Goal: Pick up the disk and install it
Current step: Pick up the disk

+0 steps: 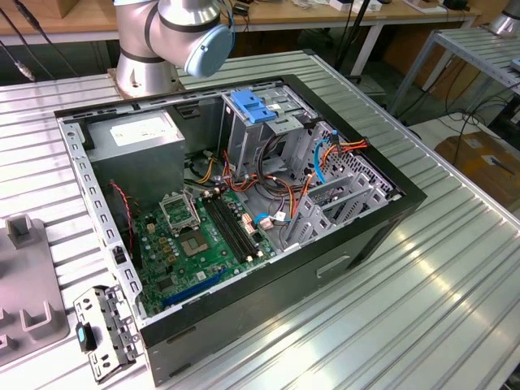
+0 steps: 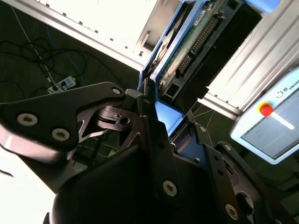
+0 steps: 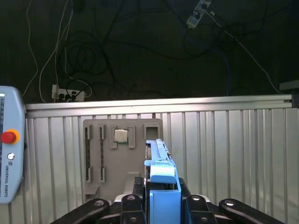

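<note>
The disk is gripped edge-on in its blue carrier by the clenched end effector, seen against the ribbed surface in the first wrist view, its lower part hidden between the dark fingers.

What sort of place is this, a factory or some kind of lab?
Most likely a robotics lab or test workshop: a robot arm stands on a ribbed metal table beside an opened computer case, its gripper holds the disk, and loose cables trail on the floor.
</note>
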Robot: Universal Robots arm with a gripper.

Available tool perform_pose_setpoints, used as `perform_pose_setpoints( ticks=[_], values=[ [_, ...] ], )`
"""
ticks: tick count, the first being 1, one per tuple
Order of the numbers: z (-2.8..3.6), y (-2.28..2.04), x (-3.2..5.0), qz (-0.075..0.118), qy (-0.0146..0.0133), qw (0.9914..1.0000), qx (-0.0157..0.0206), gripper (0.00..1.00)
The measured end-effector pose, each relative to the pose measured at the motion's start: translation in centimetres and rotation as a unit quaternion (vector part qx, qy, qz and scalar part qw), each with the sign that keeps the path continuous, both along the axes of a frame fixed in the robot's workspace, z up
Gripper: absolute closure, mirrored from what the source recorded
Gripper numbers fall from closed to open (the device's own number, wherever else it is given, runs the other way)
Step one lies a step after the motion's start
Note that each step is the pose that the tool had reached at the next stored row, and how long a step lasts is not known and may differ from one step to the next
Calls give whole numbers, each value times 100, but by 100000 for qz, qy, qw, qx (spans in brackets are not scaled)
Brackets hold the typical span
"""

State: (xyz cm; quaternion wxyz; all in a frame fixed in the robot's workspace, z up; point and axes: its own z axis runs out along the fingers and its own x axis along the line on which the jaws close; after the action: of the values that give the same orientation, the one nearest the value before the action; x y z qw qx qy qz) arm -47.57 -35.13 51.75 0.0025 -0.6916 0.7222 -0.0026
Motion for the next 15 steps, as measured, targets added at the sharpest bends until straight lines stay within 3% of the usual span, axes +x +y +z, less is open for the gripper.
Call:
perform_pose_setpoints(
  ticks=[5, 15],
  values=[
    [0, -1, 19, 9, 0, 100000, 22, 64],
    [0, 0, 162, 5, 2, 100000, 21, 64]
  ],
)
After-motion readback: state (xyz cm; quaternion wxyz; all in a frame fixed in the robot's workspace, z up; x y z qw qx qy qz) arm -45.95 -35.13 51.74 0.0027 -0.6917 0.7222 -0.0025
